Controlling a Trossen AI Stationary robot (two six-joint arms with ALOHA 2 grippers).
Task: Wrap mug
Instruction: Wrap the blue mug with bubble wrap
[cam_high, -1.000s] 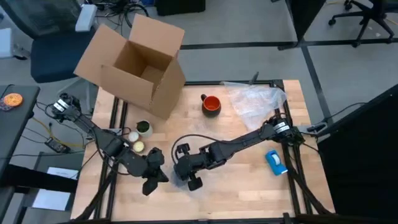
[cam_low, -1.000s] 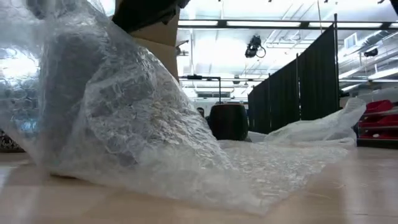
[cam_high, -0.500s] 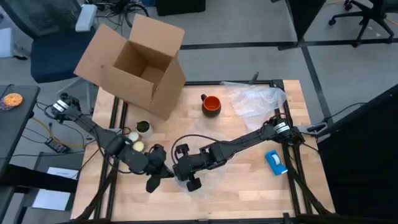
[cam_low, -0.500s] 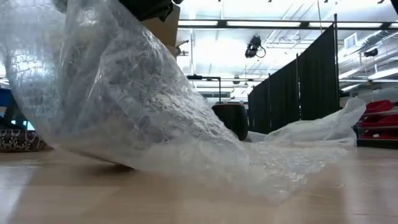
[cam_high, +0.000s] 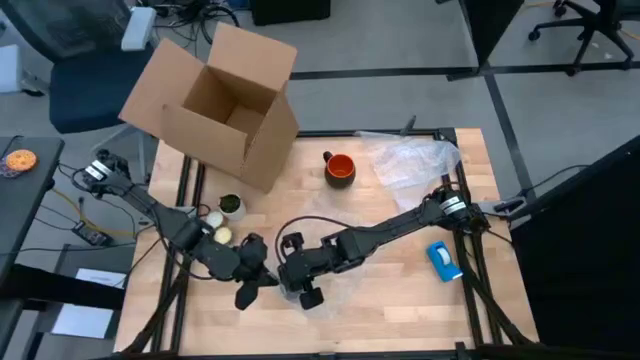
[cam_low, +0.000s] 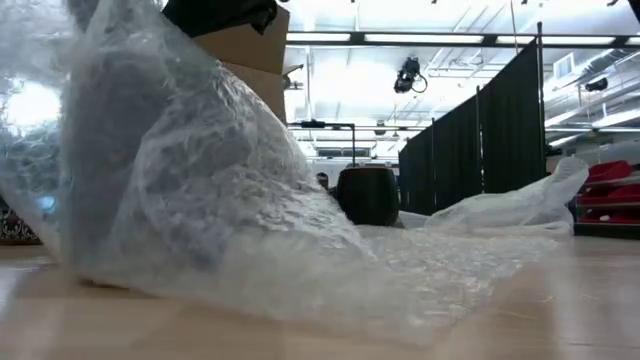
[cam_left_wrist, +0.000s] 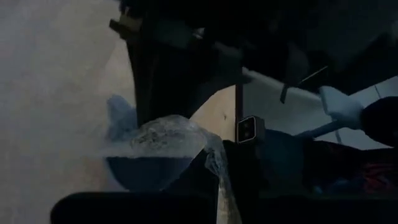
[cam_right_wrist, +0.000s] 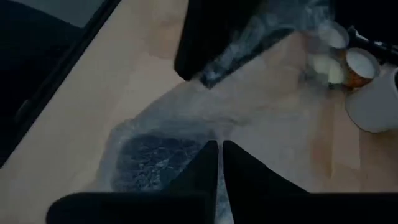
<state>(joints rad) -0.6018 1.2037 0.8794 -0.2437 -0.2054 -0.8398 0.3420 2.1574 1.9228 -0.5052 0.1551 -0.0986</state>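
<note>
The orange-red mug stands upright on the table's far middle; in the low view it is a dark shape behind the wrap. A clear bubble wrap sheet rises at one end near the table's front edge, and its other end lies flat on the wood. My left gripper and my right gripper stand close together at that raised end, both shut on the wrap. The mug is apart from both. My left gripper pinches a narrow gathered edge of the bubble wrap between its two fingers; how many layers, I cannot tell. It comes from the table's left side. The wrap bulges out beyond the fingers. My right gripper has its two fingers closed together on the wrap's raised end, coming from the table's right side. The fingers themselves hide the place of contact. The rest of the sheet drapes down onto the table below them.
An open cardboard box leans over the far left corner. A second heap of clear wrap lies far right of the mug. Two small round pots stand at the left, and a blue tape dispenser lies at the right.
My left gripper has gone toward the table's right edge, close up to my right gripper. The wrap's raised end was drawn higher and stretched out half a second ago, and has sunk back into a rounder heap; its far end stayed flat on the table.
</note>
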